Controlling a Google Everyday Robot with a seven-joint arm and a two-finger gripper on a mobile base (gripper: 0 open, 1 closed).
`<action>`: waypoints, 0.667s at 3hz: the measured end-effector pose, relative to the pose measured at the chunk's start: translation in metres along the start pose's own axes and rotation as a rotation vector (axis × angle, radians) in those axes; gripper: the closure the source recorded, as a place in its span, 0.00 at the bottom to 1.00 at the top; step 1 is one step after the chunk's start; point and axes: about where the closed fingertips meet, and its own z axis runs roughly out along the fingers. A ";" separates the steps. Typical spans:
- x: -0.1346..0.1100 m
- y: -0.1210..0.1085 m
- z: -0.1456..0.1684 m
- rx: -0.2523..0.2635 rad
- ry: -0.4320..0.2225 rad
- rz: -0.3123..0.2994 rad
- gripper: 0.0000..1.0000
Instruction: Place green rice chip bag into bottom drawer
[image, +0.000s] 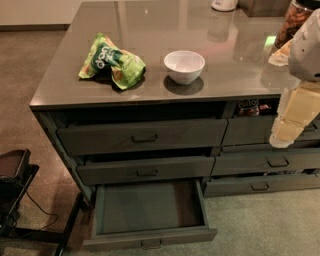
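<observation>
Camera view, starting at the left: the green rice chip bag (112, 61) lies crumpled on the table (150, 20), well apart from the fingers (284, 136), off to their left. Next to it, closer to the fingers but still not near, is a white bowl (184, 66). Below and to the left of the fingers, the bottom drawer (150, 235) is already pulled right out with nothing in it, so that part looks sorted.

The fingers hang at the far right, lined up in view with the narrower drawer stack but above table height. I honestly can't tell whether they're open or closed, but they clearly don't have the bag.

So I'd say we're at the very start of the pick. The next move needs the arm to swing left past the bowl without bumping it, and come down over the bag.

Writing: there's white lettering on the bag's dark round logo, but I can't read it.
</observation>
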 end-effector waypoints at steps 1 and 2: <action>0.000 0.000 0.000 0.000 0.000 0.000 0.00; -0.011 -0.008 0.001 0.018 -0.024 -0.007 0.00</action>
